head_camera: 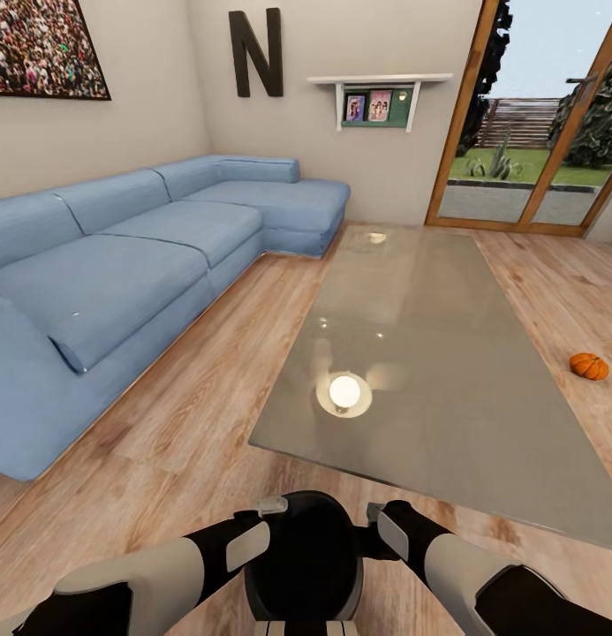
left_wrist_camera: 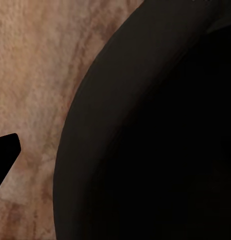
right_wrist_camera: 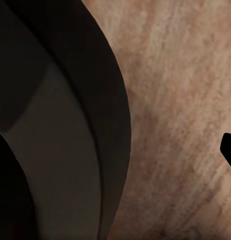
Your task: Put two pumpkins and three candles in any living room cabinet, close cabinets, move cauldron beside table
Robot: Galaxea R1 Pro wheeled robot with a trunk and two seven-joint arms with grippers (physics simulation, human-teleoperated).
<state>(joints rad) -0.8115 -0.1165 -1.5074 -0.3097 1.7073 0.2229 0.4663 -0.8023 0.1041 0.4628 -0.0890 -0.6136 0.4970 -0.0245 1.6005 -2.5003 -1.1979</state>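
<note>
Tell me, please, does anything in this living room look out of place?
Yes. One pumpkin lies on the wood floor, to the right of the glass table, not stored anywhere. The sofa and wall shelf look orderly.

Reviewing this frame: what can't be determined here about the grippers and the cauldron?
- Left gripper and right gripper, head view: fingers hidden against the cauldron, so grip unclear.
- Cauldron interior: dark in both wrist views.
- Cauldron base: cut off by the head view's bottom edge.
</note>
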